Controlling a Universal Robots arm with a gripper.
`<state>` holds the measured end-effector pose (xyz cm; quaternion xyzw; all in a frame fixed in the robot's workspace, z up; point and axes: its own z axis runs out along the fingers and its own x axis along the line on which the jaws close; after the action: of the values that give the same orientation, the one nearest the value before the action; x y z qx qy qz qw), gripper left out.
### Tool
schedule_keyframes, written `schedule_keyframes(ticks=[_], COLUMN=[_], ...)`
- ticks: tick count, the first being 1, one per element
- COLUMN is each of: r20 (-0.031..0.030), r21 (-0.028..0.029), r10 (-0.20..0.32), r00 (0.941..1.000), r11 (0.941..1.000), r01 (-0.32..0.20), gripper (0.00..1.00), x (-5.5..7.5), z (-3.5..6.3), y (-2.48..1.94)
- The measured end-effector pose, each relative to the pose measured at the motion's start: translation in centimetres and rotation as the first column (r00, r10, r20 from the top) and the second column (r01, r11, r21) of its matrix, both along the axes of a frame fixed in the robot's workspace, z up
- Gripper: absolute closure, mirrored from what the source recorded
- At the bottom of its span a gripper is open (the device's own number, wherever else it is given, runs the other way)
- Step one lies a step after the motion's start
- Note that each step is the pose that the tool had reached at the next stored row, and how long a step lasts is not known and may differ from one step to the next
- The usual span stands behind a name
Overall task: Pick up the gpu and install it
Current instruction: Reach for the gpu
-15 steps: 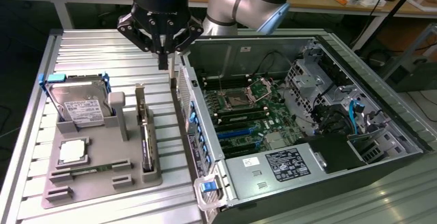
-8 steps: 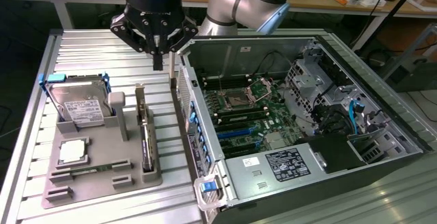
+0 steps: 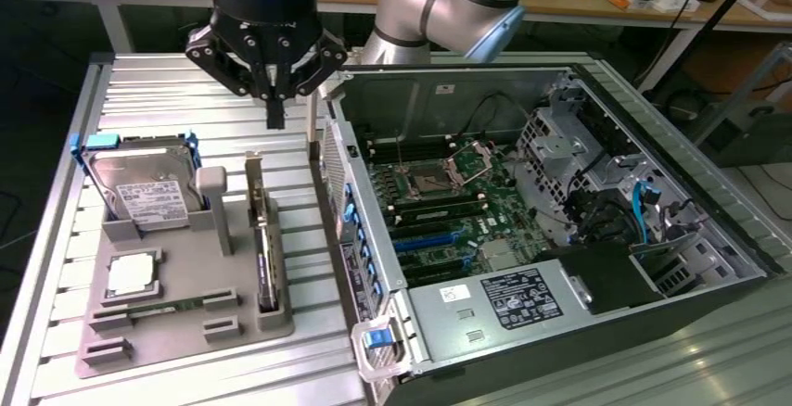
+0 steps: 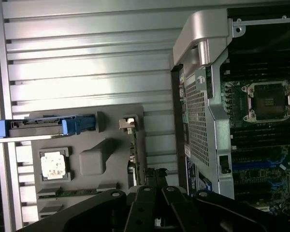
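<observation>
In the grey tray [image 3: 173, 332] on the surface [image 3: 161, 91], the gpu [image 3: 263, 244] stands on edge in the slot along the tray's side facing the open case [image 3: 446, 100], with its bracket toward the tray's far end. We judge it light, stiff and fragile, best pinched across its thin upper edge mid-length. High above the tray's case-side edge hovers the tool [image 3: 274, 117], closed and empty.

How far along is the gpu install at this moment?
Done: nothing that shows. The gpu stands on edge in its slot in the grey tray, untouched. In hand: nothing. The gripper is shut and empty, hanging above the tray near the card's bracket end. Left: both the pick-up and the install into the open computer case.
</observation>
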<state>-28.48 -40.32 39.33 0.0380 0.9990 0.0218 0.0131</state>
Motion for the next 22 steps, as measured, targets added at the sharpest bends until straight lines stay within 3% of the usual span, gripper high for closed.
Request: schedule_keyframes(ticks=[22], r20=[0.0], r21=[-0.0001], r10=[0.0], r00=[1.0], r11=[1.0], r01=[0.0], gripper=[0.89], x=[-2.7], z=[0.0], y=[-0.54])
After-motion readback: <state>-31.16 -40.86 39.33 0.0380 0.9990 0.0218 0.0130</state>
